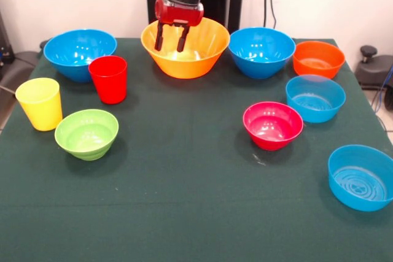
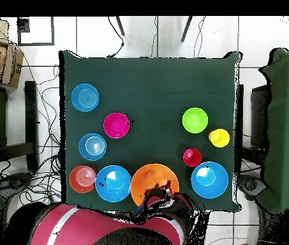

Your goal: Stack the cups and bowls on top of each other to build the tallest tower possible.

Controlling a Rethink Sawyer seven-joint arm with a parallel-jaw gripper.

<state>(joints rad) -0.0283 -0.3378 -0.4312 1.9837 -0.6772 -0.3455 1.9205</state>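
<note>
- Front view: gripper fingers spread, empty, hanging over the big yellow-orange bowl.
- Overhead view: arm hides the fingers; bowl stands unstacked on the surface.

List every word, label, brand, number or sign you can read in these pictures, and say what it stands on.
None can be read: no lettering shows on the bowls, such as the big yellow-orange bowl, on the red cup and yellow cup, on the green table cloth, or on the tool.
</note>
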